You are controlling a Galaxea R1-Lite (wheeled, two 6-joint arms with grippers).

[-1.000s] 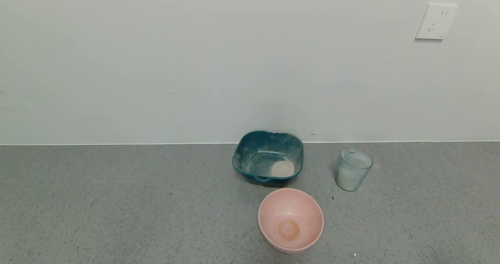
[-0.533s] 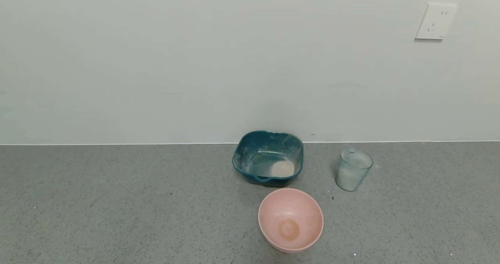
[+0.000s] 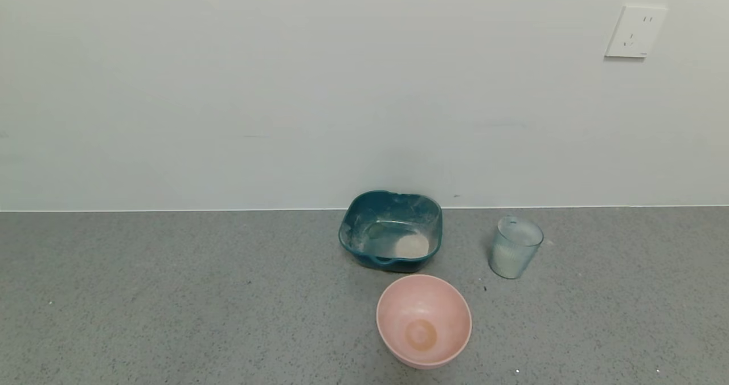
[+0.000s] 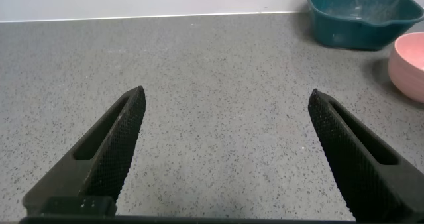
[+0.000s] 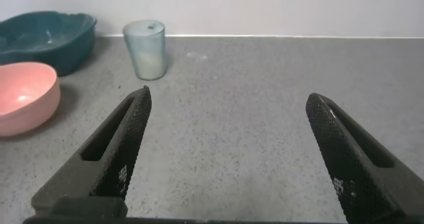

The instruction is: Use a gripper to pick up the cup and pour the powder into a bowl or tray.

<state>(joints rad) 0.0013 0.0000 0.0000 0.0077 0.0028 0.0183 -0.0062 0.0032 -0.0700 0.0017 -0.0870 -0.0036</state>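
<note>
The ribbed pale blue-green cup (image 3: 516, 247) stands upright on the grey counter, right of the dark teal dish (image 3: 391, 230). A flat off-white patch shows on the bottom of the dish. The cup also shows in the right wrist view (image 5: 146, 49), with the dish (image 5: 45, 37) beside it. My right gripper (image 5: 227, 95) is open and empty, well short of the cup. My left gripper (image 4: 227, 93) is open and empty over bare counter, with the dish (image 4: 363, 15) far off. Neither gripper shows in the head view.
A round pink bowl (image 3: 424, 320) sits in front of the teal dish; it also shows in the right wrist view (image 5: 24, 97) and the left wrist view (image 4: 408, 65). A wall with a socket (image 3: 635, 31) backs the counter (image 3: 171, 294).
</note>
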